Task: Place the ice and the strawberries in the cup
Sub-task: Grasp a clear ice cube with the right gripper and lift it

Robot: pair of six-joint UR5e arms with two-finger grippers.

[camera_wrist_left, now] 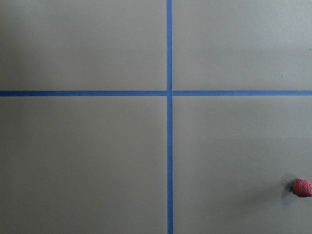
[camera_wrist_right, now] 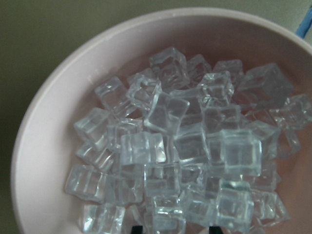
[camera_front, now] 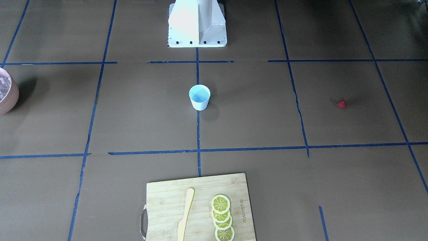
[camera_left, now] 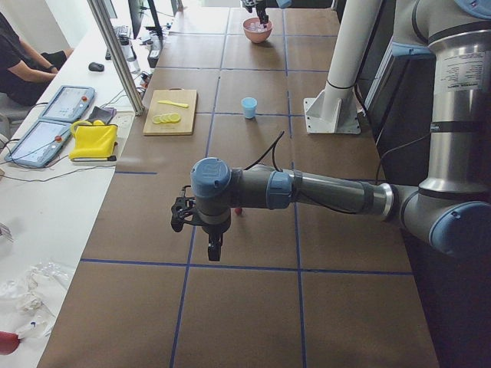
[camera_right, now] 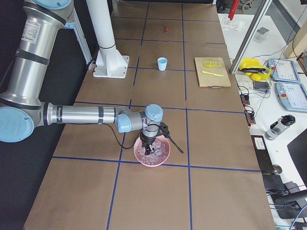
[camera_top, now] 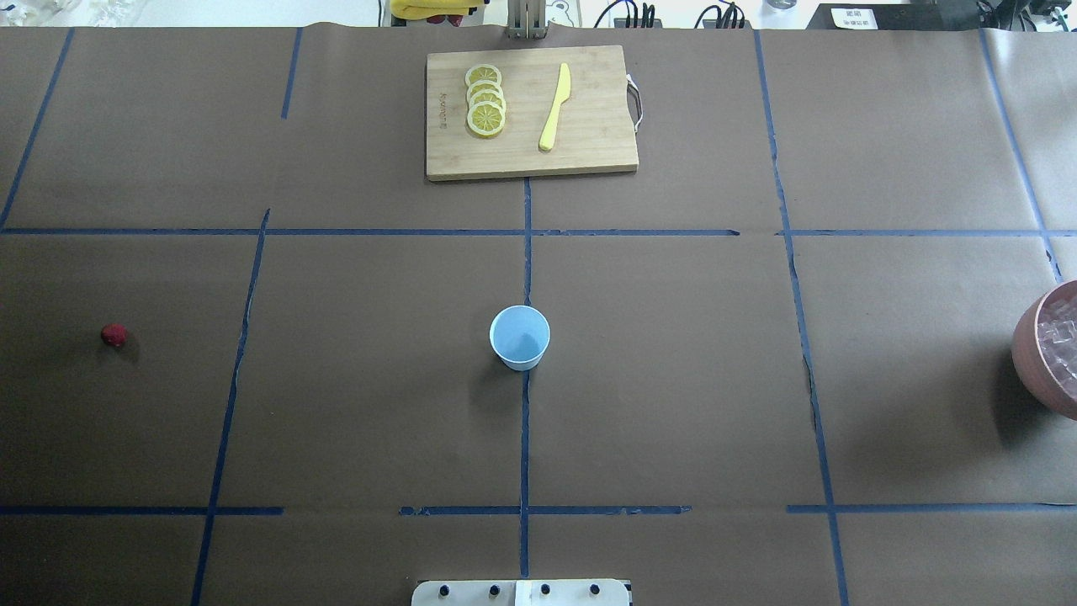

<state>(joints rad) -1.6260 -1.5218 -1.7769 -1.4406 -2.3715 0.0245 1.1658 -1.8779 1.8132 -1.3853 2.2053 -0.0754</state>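
We see the cup (camera_top: pixel 520 337) in the middle of the table (camera_top: pixel 353 404), before the robot base (camera_top: pixel 522 592). Well to its left lies the strawberry (camera_top: pixel 114 335); well to its right stands the bowl (camera_top: pixel 1031 370), ice (camera_top: pixel 1062 347) heaped in it. Beyond the cup lies the cutting board (camera_top: pixel 589 158), bearing lemon slices (camera_top: pixel 486 105) and, to their right, a knife (camera_top: pixel 555 108).

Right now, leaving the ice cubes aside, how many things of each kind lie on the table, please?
Cup: 1
Strawberry: 1
Pink bowl: 1
Cutting board: 1
Yellow knife: 1
Lemon slices: 4
Total: 9
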